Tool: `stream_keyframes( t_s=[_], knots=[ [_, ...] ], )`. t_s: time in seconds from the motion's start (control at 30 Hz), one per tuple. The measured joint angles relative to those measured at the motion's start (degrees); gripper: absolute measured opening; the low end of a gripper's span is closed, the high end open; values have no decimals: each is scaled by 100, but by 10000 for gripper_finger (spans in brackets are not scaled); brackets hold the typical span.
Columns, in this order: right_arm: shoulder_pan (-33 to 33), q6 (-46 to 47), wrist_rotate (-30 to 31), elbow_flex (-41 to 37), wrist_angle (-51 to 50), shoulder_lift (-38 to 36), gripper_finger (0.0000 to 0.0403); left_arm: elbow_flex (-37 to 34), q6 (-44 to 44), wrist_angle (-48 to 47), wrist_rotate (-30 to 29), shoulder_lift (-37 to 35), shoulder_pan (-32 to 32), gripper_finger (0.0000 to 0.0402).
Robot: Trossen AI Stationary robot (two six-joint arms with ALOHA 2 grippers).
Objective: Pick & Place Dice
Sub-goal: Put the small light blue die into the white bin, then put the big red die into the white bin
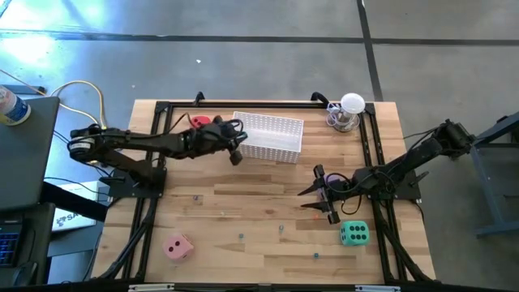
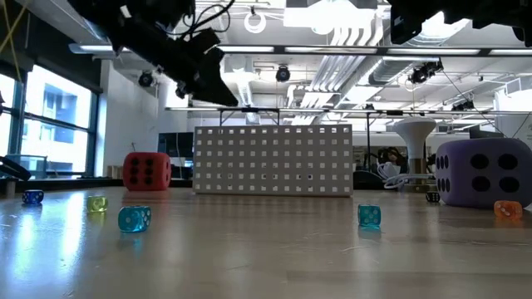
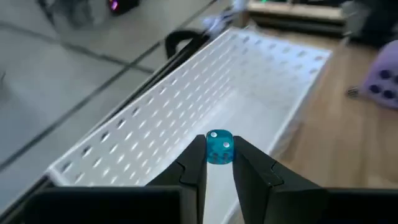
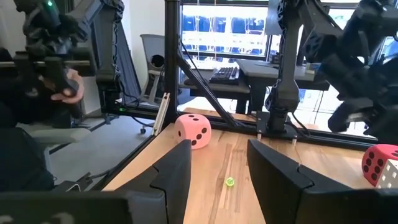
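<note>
My left gripper [image 1: 237, 146] is above the left end of the white perforated basket [image 1: 272, 136], shut on a small clear blue die [image 3: 219, 148]. My right gripper [image 1: 323, 195] hangs open over the table's right middle and touches nothing. The green die [image 1: 353, 234] rests on the table just to its near side. The pink die [image 1: 178, 246] sits near the near-left corner. The red die [image 1: 200, 122] stands by the basket's left end. The purple die [image 2: 480, 171] sits below my right gripper. My left gripper pinches the small blue die by two opposite faces [image 3: 210, 152] between the free ends of its two fingers. The fingers slant down from the table's left side. The die is lifted clear, above the inside of the basket [image 3: 249, 118].
Several small clear dice lie scattered on the table, among them a cyan one [image 2: 134, 218], another cyan one [image 2: 369, 215], a yellow one [image 2: 97, 203] and an orange one [image 2: 507, 209]. A white mushroom-shaped lamp [image 1: 351, 105] stands at the far right. A black frame [image 1: 170, 109] borders the table.
</note>
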Motion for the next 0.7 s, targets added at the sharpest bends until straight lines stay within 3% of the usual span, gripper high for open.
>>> stream_keyframes(
  t_s=[0.27,0.7],
  knots=[
    [1,-4,2,0,0,0,149,0,-113,-143,-4,31,243,79],
    [1,-12,24,0,0,0,149,0,75,-201,9,31,96,82]
  ],
)
